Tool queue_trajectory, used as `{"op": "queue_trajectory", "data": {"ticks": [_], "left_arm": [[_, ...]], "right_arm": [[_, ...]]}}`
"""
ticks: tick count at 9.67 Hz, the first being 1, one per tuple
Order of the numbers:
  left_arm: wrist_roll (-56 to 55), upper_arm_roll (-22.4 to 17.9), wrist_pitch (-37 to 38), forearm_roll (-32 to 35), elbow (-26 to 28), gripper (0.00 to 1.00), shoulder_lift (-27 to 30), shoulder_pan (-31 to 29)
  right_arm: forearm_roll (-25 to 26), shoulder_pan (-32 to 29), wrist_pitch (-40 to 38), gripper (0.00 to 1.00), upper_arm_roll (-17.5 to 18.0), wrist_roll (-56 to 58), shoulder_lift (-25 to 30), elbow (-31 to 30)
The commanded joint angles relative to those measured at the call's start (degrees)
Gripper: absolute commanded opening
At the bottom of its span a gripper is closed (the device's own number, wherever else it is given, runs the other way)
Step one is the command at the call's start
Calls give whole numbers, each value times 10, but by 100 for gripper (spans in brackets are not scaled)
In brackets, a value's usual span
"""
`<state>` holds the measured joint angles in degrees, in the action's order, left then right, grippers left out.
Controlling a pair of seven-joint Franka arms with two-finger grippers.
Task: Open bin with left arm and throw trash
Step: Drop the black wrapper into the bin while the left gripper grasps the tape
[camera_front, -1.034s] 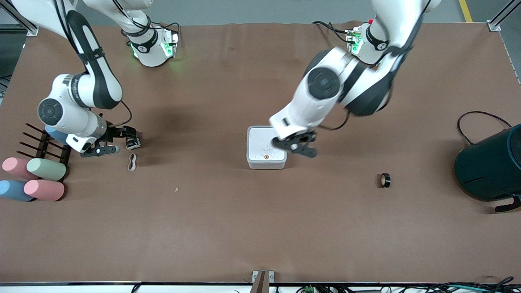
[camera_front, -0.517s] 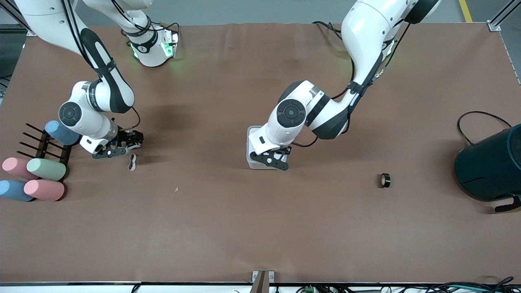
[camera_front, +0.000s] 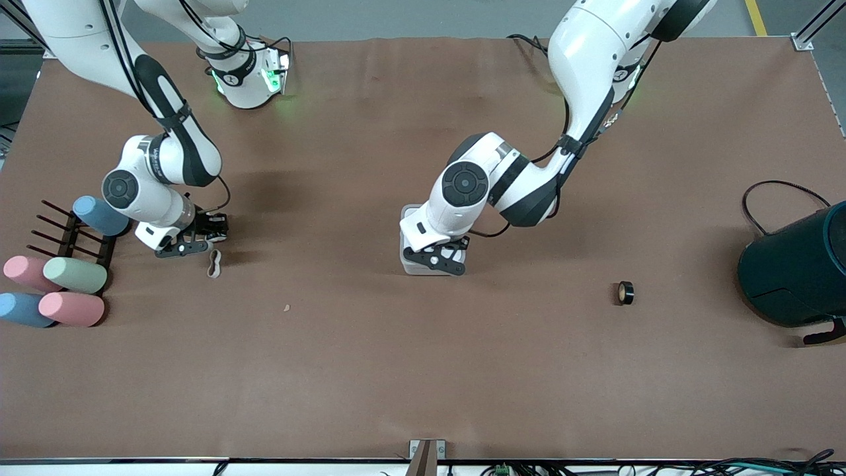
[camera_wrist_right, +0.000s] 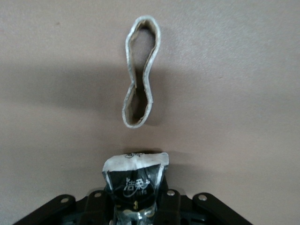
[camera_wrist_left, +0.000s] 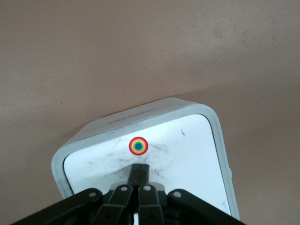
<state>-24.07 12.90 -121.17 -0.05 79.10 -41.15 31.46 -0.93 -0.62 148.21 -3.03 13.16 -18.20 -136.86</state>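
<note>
The white bin stands mid-table, mostly hidden under my left arm. In the left wrist view its lid lies flat and closed, with the small rainbow dot near one edge. My left gripper is shut and empty, its tips resting on the lid just short of the dot. My right gripper is closing on the black-and-white wrapper, low over the table beside the beige rubber-band loop, which also shows in the right wrist view. The black tape roll lies toward the left arm's end.
A dark rack with pastel foam cylinders stands at the right arm's end. A big dark teal cylinder with a cable sits at the left arm's end. A tiny tan crumb lies nearer the front camera than the loop.
My left arm has swung in and lowered; its gripper went from beside the bin to onto the lid. My right arm shifted a little, now closing on the wrapper.
</note>
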Motion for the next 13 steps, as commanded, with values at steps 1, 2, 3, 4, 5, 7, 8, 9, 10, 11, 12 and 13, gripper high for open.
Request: {"op": "queue_trajectory", "data": {"ticks": [1,2,3,4,5,7,8,9,10,11,12,13], "left_arm": [[-8,-5,88,7,-11,0,51,-23],[-2,-5,134,17,-11,2,84,-49],[22,-3,168,50,-11,14,103,-75],[66,-3,178,62,-10,52,107,-115],[136,-3,182,63,-2,100,101,-170],[264,-3,157,63,0,100,49,-260],[280,-4,127,64,9,100,29,-273],[283,-4,105,65,24,100,16,-289],[283,-4,74,74,54,100,13,-298],[283,-4,48,76,82,100,13,-311],[285,-3,37,77,99,100,15,-329],[285,-3,37,76,101,100,16,-336]], "right_arm": [[-15,-6,0,0,6,-2,43,-1],[-60,4,-33,0,7,-20,70,22],[-98,31,-95,0,16,-49,81,67],[-105,68,-145,0,17,-136,81,124],[-106,113,-176,0,17,-221,78,182],[-111,213,-170,0,17,-390,38,291],[-113,258,-134,0,17,-478,3,347],[-108,299,-120,0,16,-539,-32,399],[-106,321,-119,0,16,-572,-69,453],[-105,343,-121,1,15,-586,-99,493],[-104,374,-116,1,14,-593,-130,510],[-103,390,-118,1,11,-594,-160,539]]}}
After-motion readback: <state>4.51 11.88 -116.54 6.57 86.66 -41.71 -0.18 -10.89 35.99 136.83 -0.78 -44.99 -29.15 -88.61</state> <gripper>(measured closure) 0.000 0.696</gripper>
